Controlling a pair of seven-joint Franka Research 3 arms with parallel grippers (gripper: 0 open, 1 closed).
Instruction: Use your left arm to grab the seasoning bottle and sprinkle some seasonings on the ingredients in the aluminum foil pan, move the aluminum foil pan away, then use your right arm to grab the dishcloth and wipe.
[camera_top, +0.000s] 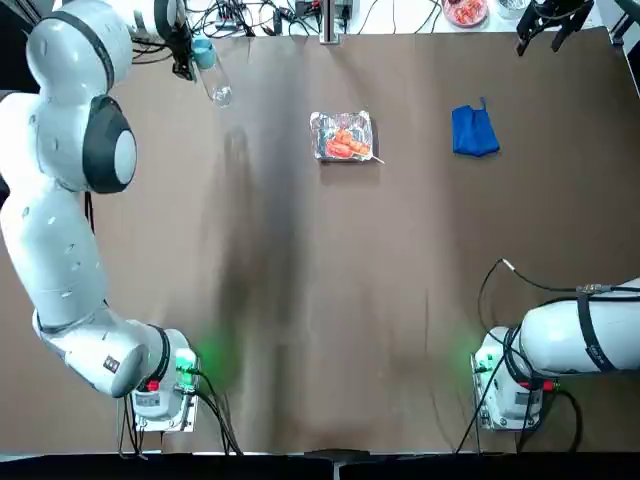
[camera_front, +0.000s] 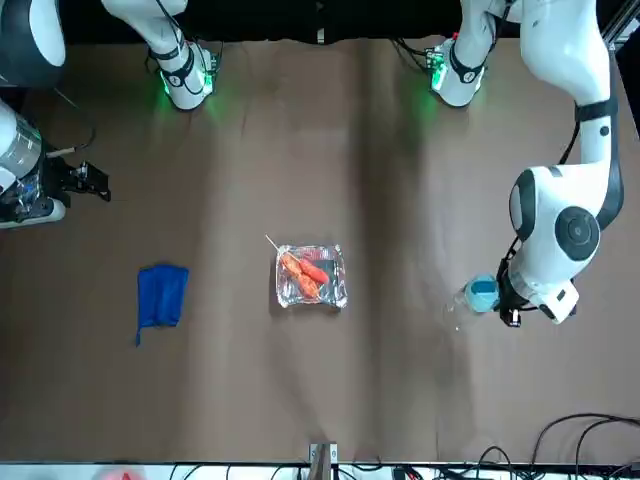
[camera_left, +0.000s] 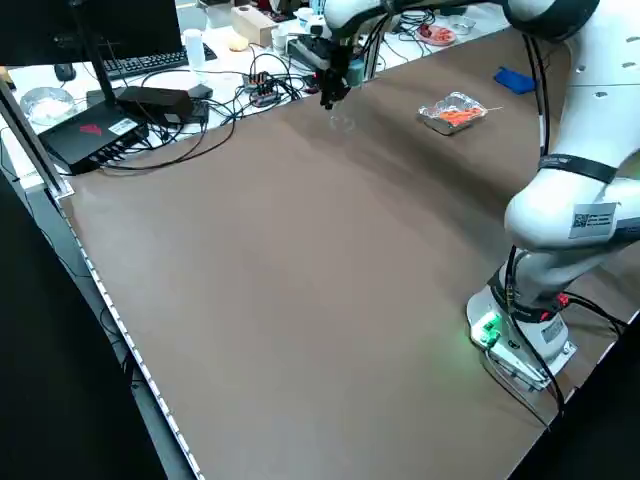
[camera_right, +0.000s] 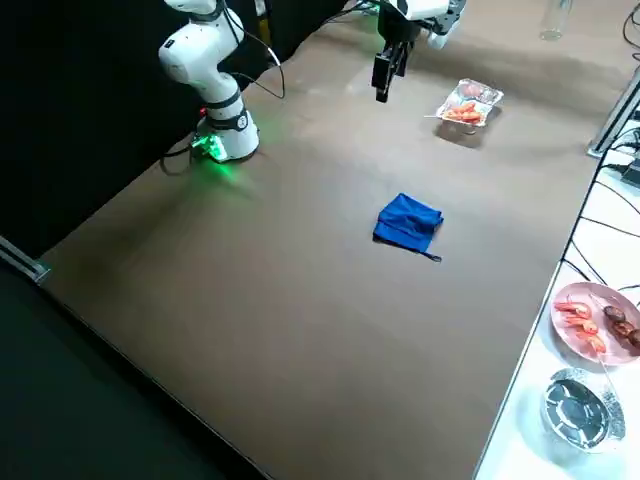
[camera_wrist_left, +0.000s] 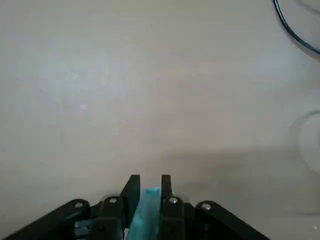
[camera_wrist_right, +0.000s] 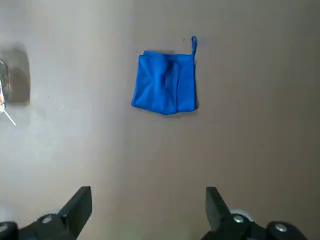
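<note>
The left tool (camera_wrist_left: 151, 183) was at the far left part of the brown counter (camera_top: 330, 260), its fingers pinching the light-blue cap of the seasoning bottle (camera_top: 216, 84) between them. The clear plastic body of the bottle extended beyond the cap, and the bottle was well apart from the aluminum foil pan (camera_top: 344, 137). That pan lay on the counter between the bottle and the dishcloth (camera_top: 474, 130), its wrinkled silver walls around the orange-red food pieces (camera_front: 304, 277). A thin wooden stick (camera_top: 376, 159) poked out past the pan's edge on the side toward the cloth. The bright blue dishcloth lay on the counter to the right of the pan, bunched and folded, with a small loop pointing toward the far edge. The right tool (camera_wrist_right: 149, 193) hung over the far right part of the counter, its fingers spread wide with nothing between them. Beyond the far edge, a white counter (camera_right: 540, 440) carried a pink plate (camera_right: 601, 323) of shrimp and darker food pieces, a shiny round bowl (camera_right: 583, 410) near it, black cables (camera_left: 255, 95), a keyboard (camera_left: 145, 62) and a monitor (camera_left: 120, 30).
</note>
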